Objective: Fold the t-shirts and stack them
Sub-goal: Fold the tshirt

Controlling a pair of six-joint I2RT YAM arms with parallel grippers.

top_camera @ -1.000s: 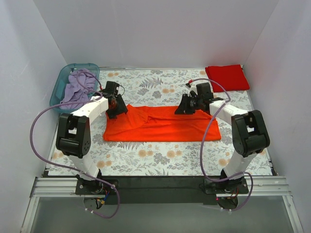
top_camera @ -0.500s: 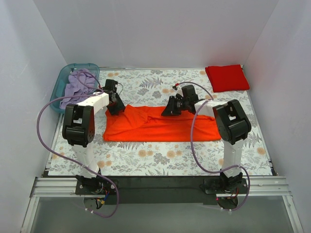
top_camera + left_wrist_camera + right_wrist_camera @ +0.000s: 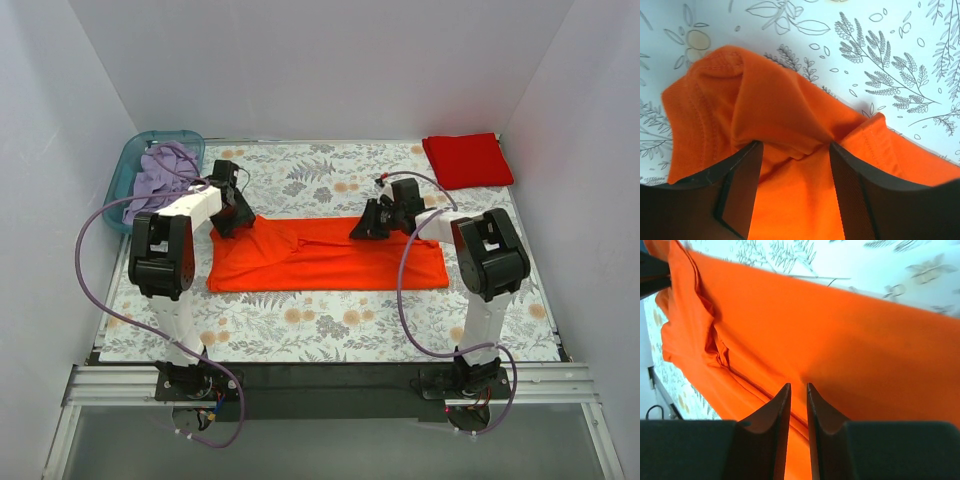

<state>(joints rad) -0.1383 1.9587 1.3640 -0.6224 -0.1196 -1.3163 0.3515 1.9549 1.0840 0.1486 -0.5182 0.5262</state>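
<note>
Two t-shirts are in view, one orange and one red. There are also two grippers, one teal bin and one heap of lavender cloth.

The orange t-shirt [image 3: 320,262] lies in the middle of the floral table cover [image 3: 330,320], folded into a long band. Its long axis runs left to right across the top view. The right end is squared off. The left end is rumpled and rises toward the upper left, where a stitched hem shows in the left wrist view. I cannot tell which way the collar points.

The red t-shirt [image 3: 468,160] sits in the upper right corner of the table, well apart from the orange one. It is folded into a compact block, its longer side also roughly left to right and slightly tilted.

The left gripper [image 3: 238,222] is at the orange shirt's upper left corner. Its fingers [image 3: 740,190] stand wide apart, with a raised ridge of orange cloth running into the gap between them.

The right gripper [image 3: 365,230] is at the shirt's upper edge, right of centre. Its fingers [image 3: 772,415] are almost together, leaving only a thin slit, and the tips are down at the cloth beside a fold line. I cannot tell whether they nip any fabric.

The bin [image 3: 128,170] stands in the upper left corner and holds the lavender cloth [image 3: 160,180].
</note>
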